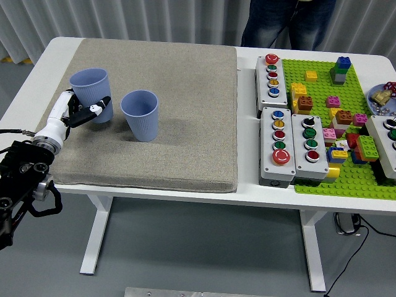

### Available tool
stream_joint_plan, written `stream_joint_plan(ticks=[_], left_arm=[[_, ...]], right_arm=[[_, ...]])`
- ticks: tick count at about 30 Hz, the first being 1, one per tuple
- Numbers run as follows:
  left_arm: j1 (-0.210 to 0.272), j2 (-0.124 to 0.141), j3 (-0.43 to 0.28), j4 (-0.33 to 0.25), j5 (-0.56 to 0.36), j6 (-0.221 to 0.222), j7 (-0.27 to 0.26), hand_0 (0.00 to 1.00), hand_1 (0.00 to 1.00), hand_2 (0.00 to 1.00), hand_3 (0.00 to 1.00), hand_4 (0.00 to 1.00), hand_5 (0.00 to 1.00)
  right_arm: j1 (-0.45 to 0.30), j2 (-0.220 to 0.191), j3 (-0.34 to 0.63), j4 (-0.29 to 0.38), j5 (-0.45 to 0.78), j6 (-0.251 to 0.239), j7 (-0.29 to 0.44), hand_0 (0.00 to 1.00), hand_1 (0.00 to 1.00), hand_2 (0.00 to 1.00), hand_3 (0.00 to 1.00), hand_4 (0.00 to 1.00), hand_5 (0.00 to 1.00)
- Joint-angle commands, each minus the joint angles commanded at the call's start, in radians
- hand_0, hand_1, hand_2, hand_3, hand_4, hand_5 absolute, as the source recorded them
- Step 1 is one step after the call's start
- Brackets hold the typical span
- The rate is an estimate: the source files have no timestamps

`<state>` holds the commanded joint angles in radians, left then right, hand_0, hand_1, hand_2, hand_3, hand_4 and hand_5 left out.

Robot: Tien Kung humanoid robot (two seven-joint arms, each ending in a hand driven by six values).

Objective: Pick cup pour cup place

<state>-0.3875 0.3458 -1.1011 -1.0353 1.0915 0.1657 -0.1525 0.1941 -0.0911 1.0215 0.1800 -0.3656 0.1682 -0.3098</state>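
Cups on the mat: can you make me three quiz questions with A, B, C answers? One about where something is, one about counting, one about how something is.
1. Where is the held cup compared with the free cup?
A. Left of it
B. Right of it
C. Inside it

2. How many blue cups are on the mat?
A. One
B. Two
C. Four

3. How is the held cup standing?
A. Lying on its side
B. Upside down
C. Upright, mouth up

Answers:
1. A, the left hand grips it on the mat's left side.
2. B, only these two cups show.
3. C, its open rim faces up.
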Motion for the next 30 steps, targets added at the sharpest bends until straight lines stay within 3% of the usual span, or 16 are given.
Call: stream_joint_plan(ticks=[4,11,17,23,24,30], left_arm=[[0.007,-0.018,-0.015,0.01,0.023,0.014,-0.024,0.601,0.556,0.705,0.71,0.576,0.197],[0.007,-0.024,-0.008,0.022,0.072,0.038,-0.057,0.607,0.569,0.705,0.71,0.577,0.2],[0.02,-0.058,-0.048,0.069,0.062,0.061,-0.084,0.613,0.575,0.706,0.71,0.579,0.203],[0.031,-0.077,-0.051,0.109,0.052,0.067,-0.096,0.619,0.6,0.712,0.712,0.583,0.213],[0.032,-0.077,-0.051,0.11,0.051,0.067,-0.097,0.634,0.639,0.722,0.715,0.589,0.227],[0.037,-0.097,-0.045,0.138,0.043,0.1,-0.14,0.64,0.637,0.726,0.718,0.587,0.235]], right_arm=[[-0.001,0.002,0.0,0.0,-0.001,0.0,0.0,0.77,0.715,0.754,0.628,0.206,0.269],[0.001,0.004,0.0,0.0,-0.003,0.0,-0.001,0.769,0.715,0.754,0.629,0.206,0.269],[-0.002,0.009,0.0,0.0,-0.007,0.0,-0.004,0.769,0.716,0.754,0.629,0.206,0.272],[-0.005,0.011,0.0,0.0,-0.01,0.001,-0.006,0.769,0.716,0.754,0.629,0.206,0.275],[-0.005,0.011,0.0,0.0,-0.01,0.001,-0.006,0.769,0.715,0.754,0.63,0.206,0.279],[-0.004,0.012,0.002,0.0,-0.013,0.002,-0.007,0.769,0.715,0.754,0.63,0.205,0.281]])
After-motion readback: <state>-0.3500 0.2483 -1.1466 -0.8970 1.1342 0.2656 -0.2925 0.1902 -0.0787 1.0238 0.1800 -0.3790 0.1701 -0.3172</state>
